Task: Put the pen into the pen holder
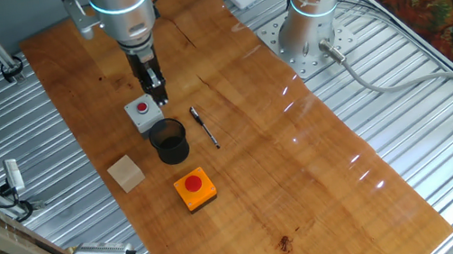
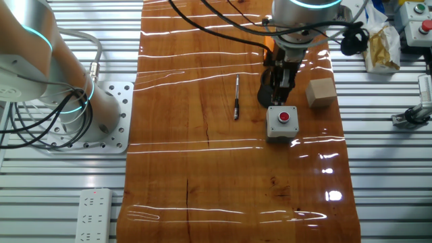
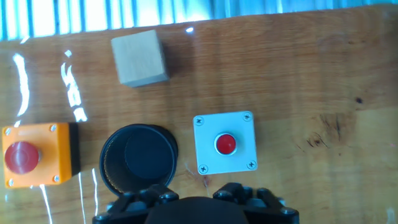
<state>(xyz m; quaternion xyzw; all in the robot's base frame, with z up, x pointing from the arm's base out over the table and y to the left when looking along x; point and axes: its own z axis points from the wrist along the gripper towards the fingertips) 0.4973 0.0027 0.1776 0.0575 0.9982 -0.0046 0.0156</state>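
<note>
The pen (image 1: 204, 126) is thin and dark and lies flat on the wooden table, just right of the pen holder (image 1: 169, 140), a black open cup. In the other fixed view the pen (image 2: 237, 98) lies left of the arm. The hand view shows the pen holder (image 3: 138, 158) from above, empty, and the pen is out of that view. My gripper (image 1: 157, 97) hangs over the table beside the grey button box (image 1: 144, 111), above and behind the cup. Its fingers are mostly open and hold nothing. It is well apart from the pen.
A grey box with a red button (image 3: 224, 143) stands right beside the cup. An orange box with a red button (image 1: 194, 189) and a wooden block (image 1: 126, 173) stand near it. The wooden table (image 1: 308, 178) lies on a ribbed metal bench.
</note>
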